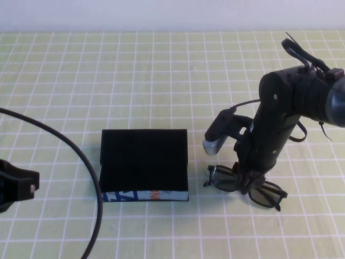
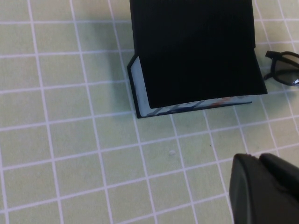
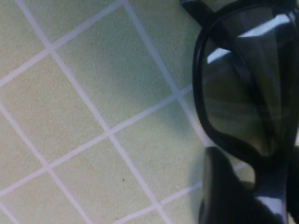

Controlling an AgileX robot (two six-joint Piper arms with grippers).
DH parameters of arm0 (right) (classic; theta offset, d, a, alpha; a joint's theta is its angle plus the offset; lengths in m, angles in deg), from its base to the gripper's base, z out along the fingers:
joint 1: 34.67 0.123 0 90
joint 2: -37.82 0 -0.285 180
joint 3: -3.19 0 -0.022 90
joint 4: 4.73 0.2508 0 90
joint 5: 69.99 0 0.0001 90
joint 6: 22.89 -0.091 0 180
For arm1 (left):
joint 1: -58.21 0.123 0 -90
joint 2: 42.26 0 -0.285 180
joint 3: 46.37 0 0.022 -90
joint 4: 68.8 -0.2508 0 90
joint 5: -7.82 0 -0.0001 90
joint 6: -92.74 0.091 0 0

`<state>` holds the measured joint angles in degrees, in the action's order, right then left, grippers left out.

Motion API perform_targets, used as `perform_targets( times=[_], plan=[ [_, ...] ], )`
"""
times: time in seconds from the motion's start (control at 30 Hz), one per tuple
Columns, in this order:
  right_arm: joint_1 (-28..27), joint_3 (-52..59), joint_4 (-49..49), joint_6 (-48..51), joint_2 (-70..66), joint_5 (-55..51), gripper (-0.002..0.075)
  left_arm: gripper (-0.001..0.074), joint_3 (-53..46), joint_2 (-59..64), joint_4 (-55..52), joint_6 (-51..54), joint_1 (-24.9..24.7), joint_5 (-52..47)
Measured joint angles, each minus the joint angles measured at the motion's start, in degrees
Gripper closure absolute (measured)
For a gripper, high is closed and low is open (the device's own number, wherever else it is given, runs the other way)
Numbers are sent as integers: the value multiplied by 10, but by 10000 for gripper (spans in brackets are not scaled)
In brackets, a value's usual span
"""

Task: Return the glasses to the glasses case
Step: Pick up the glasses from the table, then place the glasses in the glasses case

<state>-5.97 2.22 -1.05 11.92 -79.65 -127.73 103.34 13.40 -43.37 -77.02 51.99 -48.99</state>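
Left end effector (image 2: 261, 186) parked; right end effector (image 1: 249, 183) on glasses (image 1: 245, 184).

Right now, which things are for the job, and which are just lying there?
For the job:
glasses, under the right gripper
glasses case, lid up

Just there:
left gripper, parked at the table's left edge
black cable
checked tablecloth

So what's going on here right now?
The right gripper is down at the glasses, over their middle, on the table just right of the case. Whether it has gripped them cannot be told. The glasses are not in the case yet. The left gripper sits parked at the table's left edge, away from both.
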Motion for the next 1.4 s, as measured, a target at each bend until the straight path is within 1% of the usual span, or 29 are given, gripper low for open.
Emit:
perform_targets(
  times=[0.03,0.1,0.17,0.23,0.5,0.63,0.7,0.87,1.07,1.2,1.4],
  plan=[
    [0,-2,0,0,0,0,493,738,0,0,0,0,0,-1],
    [0,-10,1,1,0,-6,616,738,0,0,0,1,0,-2],
    [0,-21,3,1,0,-17,682,738,0,0,1,1,0,-3],
    [0,-40,3,1,0,-32,716,738,0,0,1,2,0,-3],
    [0,-176,14,2,-1,-92,725,738,0,0,1,5,0,-3],
    [4,-245,81,22,-1,-112,725,738,0,0,1,8,0,-3],
    [15,-266,121,34,-1,-113,725,738,0,0,1,10,0,1],
    [67,-275,149,69,-14,-113,725,738,0,0,1,12,0,17],
    [116,-275,131,99,-64,-107,725,738,0,0,1,15,0,20],
    [131,-275,108,104,-91,-87,725,738,0,0,1,17,0,20],
    [134,-281,101,105,-110,-64,725,738,0,0,1,17,0,20]
  ],
)
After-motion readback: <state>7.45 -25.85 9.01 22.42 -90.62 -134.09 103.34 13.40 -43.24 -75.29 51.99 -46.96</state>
